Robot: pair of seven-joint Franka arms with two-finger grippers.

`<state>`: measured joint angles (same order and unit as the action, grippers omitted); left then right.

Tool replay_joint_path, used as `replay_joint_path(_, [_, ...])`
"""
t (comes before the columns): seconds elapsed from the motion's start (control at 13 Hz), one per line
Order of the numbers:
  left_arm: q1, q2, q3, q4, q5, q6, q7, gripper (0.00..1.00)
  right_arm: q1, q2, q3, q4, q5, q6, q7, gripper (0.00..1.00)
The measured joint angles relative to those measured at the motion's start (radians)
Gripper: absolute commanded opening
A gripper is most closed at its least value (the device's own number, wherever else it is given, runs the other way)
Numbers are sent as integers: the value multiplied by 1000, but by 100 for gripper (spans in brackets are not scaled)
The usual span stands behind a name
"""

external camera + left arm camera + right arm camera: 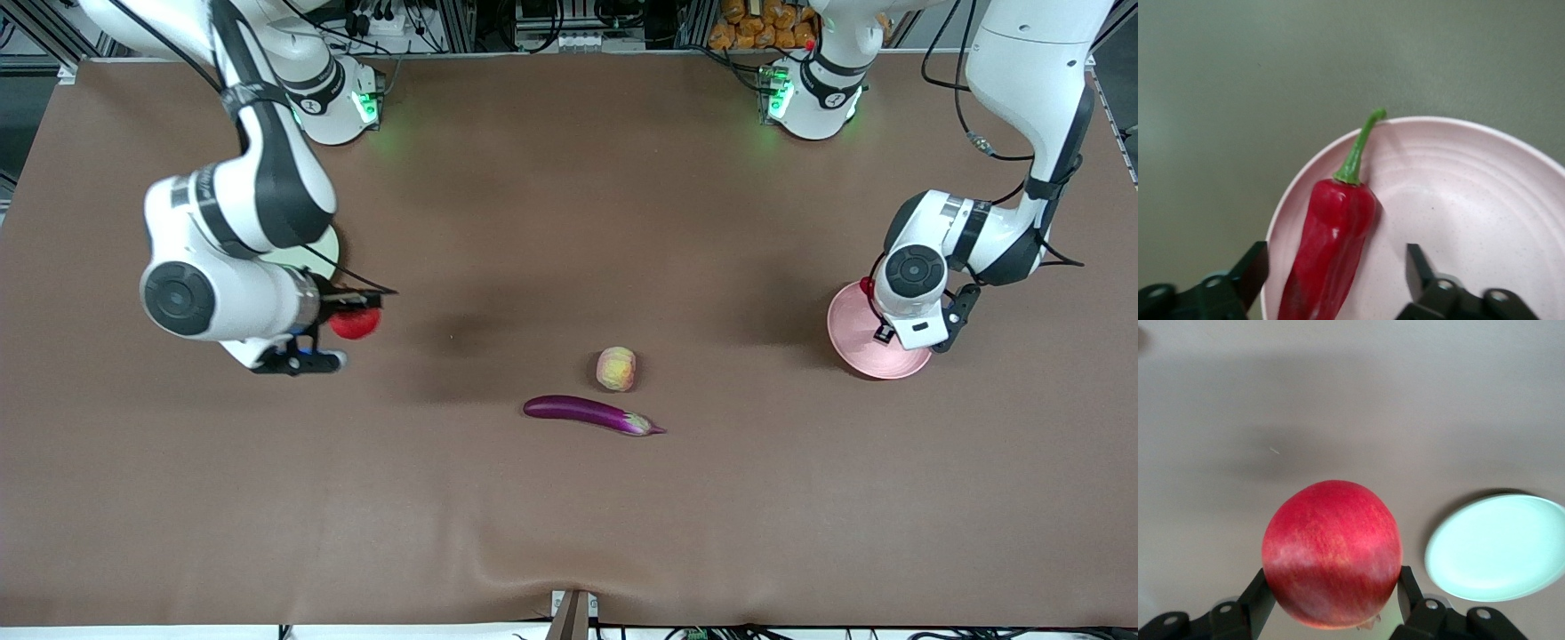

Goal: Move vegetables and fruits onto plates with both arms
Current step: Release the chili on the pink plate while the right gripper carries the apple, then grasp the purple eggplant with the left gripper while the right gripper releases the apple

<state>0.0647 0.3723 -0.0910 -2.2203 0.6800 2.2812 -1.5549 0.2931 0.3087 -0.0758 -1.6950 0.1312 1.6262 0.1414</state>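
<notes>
Seeing the chili (1335, 233) lying flat on the pink plate (1471, 200), close to the rim. Looking at a glossy red body, slim and a little wrinkled, with a green curved stem reaching up to the rim. Finding this plate at about 3 o'clock on the table (569, 222) in the front view.

Hanging the left gripper (1336, 267) over the pink plate, fingers spread wide, one on each side of the chili and not touching it.

Pinching the red fruit (1331, 550) in the right gripper (1333, 590), both fingers pressed against its sides. Noting a round fruit, deep red with fine paler streaks and a lighter orange band low on it. Holding it in the air at about 9 o'clock, over bare table just beside the green plate (1498, 550), which is pale, round and shallow.

Finding the pale fruit (616, 368) near the table's middle, yellow-green with a pink blush, small and round. Finding the eggplant (587, 413) just at 6 o'clock from it, near but apart, nearer to the front camera. Noting a long slender purple body, shiny, with the pale cap pointing toward 3 o'clock.

Showing a small dark mark on each white base (827, 100) at 12 o'clock, too small for reading.
</notes>
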Motion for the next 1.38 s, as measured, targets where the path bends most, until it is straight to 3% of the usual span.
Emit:
replay_joint_path(0.38, [-34,-9,-33,80,0,-119,-3,100,-170,-187,-1,-315,-154,27,-227,0])
replay_joint_path(0.54, [-33,-13,-70,105,-19,-177,-10,100,-260,-198,-2,-412,-159,116,-339,0])
replay_joint_path(0.77, [-35,-22,-157,216,-169,-290,-18,100,-330,-196,-2,-547,-159,271,-417,0])
replay_joint_path(1.07, [-44,-31,-252,392,-404,-348,-83,100,-411,-184,2,-644,-183,427,-522,0])
replay_joint_path(1.23, [-83,-11,-272,473,-447,-349,-186,100,-493,-158,0,-654,-185,440,-598,0])
replay_joint_path(1.38, [-162,67,-274,586,-452,-347,-341,100,-510,-145,1,-664,-185,446,-607,0])
